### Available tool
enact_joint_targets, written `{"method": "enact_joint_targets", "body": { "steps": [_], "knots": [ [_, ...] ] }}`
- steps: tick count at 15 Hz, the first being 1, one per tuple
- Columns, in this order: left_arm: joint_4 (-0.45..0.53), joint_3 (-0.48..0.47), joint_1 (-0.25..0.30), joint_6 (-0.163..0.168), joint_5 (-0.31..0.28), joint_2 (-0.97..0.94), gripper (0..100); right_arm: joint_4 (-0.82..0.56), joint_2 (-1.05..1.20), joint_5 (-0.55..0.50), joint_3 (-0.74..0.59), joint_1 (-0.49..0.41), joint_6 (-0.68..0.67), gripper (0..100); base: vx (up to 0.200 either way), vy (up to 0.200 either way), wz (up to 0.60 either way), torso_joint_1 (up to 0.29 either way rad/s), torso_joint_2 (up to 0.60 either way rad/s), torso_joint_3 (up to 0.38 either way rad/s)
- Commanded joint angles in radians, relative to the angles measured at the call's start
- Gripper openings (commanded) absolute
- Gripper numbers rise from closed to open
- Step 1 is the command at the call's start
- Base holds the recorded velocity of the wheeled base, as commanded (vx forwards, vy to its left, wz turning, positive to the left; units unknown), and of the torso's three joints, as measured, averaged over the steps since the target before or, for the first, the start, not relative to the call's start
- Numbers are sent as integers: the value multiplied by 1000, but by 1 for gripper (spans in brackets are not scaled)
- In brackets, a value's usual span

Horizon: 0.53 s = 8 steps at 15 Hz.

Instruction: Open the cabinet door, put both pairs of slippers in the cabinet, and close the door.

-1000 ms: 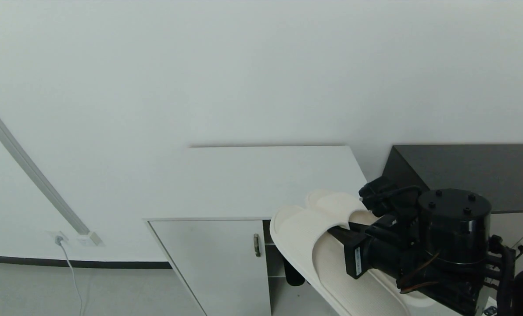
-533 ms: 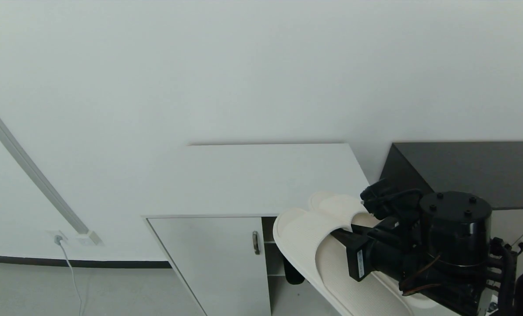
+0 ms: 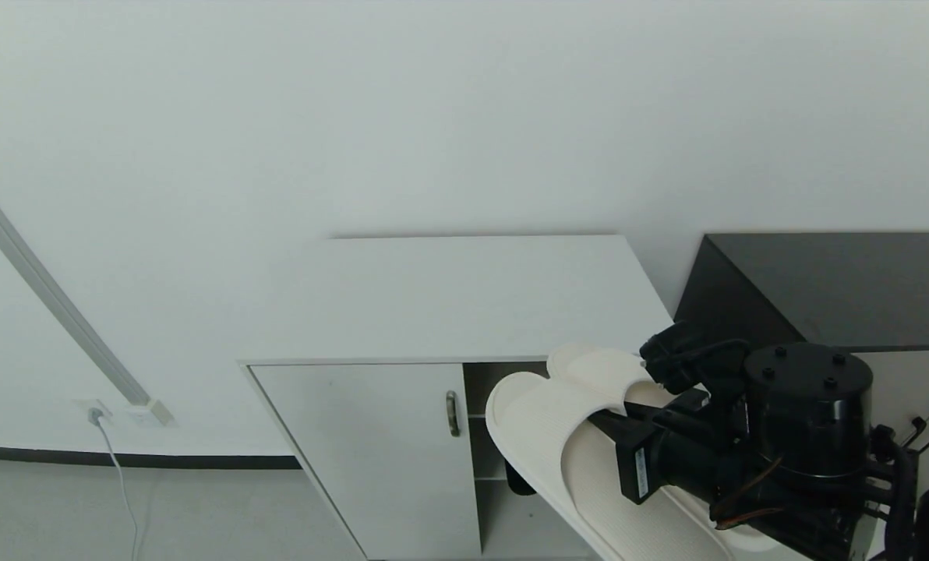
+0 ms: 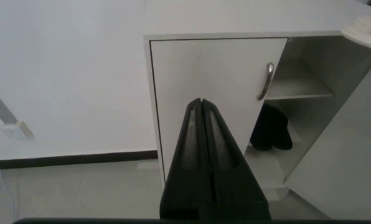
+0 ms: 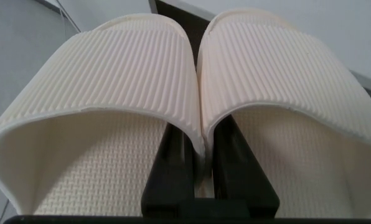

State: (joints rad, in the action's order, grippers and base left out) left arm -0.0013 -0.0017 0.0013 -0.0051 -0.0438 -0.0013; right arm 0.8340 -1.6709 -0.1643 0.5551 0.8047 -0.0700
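The left gripper (image 4: pixel 201 104) pointed at the cabinet (image 4: pixel 248 18) with its two fingers pressed tight together and nothing between them. Past the fingertips was the shut door (image 4: pixel 198 65) with its handle (image 4: pixel 268 81), and beside that the open side (image 3: pixel 486 436), where a dark thing (image 4: pixel 271 127) sat under a shelf (image 4: pixel 300 87). The right gripper (image 5: pixel 202 140) was held up toward that open side, its fingers pushed inside the pair of cream slippers (image 5: pixel 136 68) and squeezing the two inner walls together, with the toes sticking out past the fingertips.

Slippers (image 3: pixel 542 436) in right gripper (image 5: pixel 201 163), before cabinet (image 3: pixel 464 296); dark object (image 4: pixel 271 127) inside, beneath shelf (image 4: pixel 300 93).
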Motion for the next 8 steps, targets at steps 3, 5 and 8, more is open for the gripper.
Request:
{"method": "enact_joint_targets", "body": {
  "steps": [3, 5, 8],
  "knots": [
    [0, 0, 0, -1, 1, 1, 0, 0, -1, -1, -3, 2, -1, 0, 0, 0, 0, -190, 426, 240],
    [0, 0, -1, -1, -1, 1, 0, 0, -1, 0, -6, 2, 9, 0, 0, 0, 0, -222, 537, 305],
    [0, 0, -1, -1, -1, 1, 0, 0, -3, 2, -11, 2, 19, 0, 0, 0, 0, -230, 554, 321]
  ]
}}
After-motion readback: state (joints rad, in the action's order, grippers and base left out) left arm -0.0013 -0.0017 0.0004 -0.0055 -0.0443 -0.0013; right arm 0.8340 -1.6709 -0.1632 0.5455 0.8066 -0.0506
